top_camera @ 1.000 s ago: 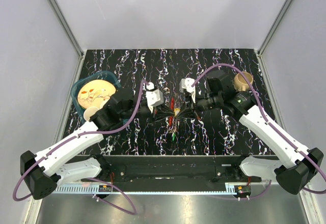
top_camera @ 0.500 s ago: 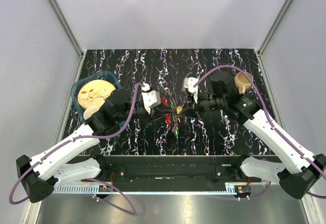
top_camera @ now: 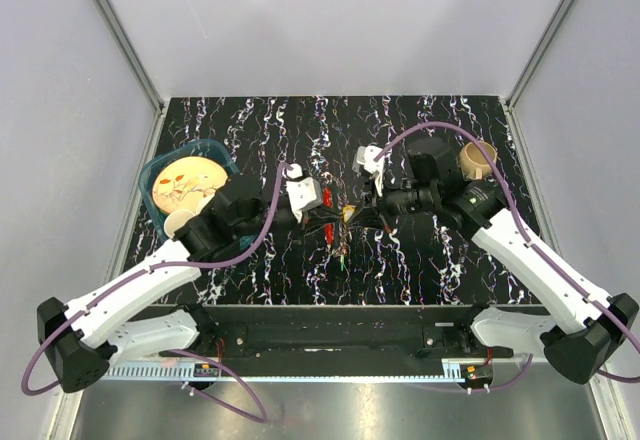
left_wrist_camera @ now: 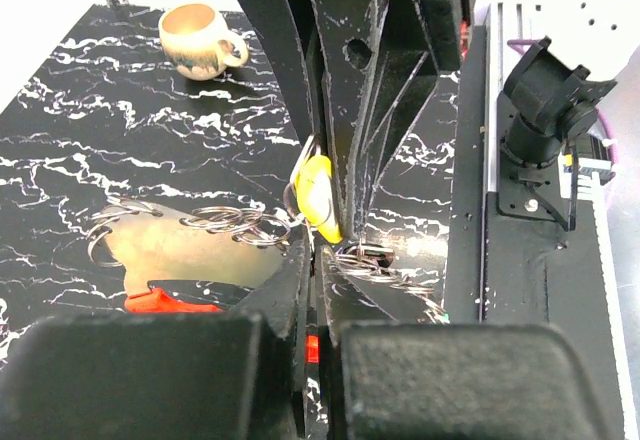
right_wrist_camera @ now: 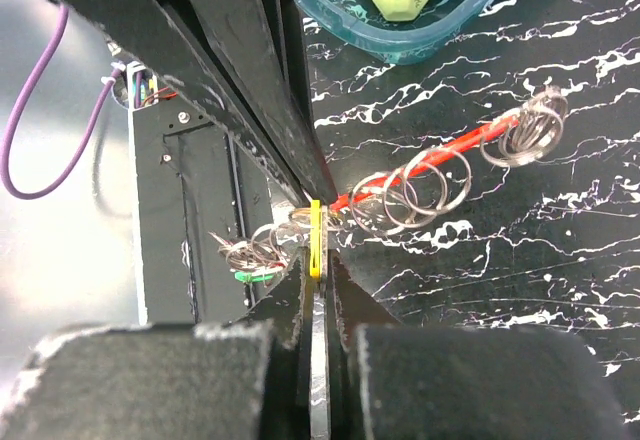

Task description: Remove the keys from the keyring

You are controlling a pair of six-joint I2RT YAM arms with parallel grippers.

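The keyring is a chain of grey metal loops (right_wrist_camera: 420,188) with a red piece (right_wrist_camera: 455,150), hanging between my two grippers above the table. My left gripper (top_camera: 325,218) is shut on the ring bunch, and red shows between its jaws in the left wrist view (left_wrist_camera: 312,345). My right gripper (top_camera: 360,212) faces it and is shut on a yellow-headed key (right_wrist_camera: 316,245) with a silver blade. That key also shows in the left wrist view (left_wrist_camera: 320,198). A green-headed key (top_camera: 340,257) dangles below the bunch. Other keys are too small to tell apart.
A tan mug (top_camera: 477,160) stands at the back right, behind the right arm. A teal container (top_camera: 157,167) with a patterned plate and a small cup sits at the left edge. The arm bases and black rail (top_camera: 330,335) run along the near edge.
The grippers, first bunched together at the centre, have stayed there. The ring chain hangs where they meet and the red piece hangs lower left.
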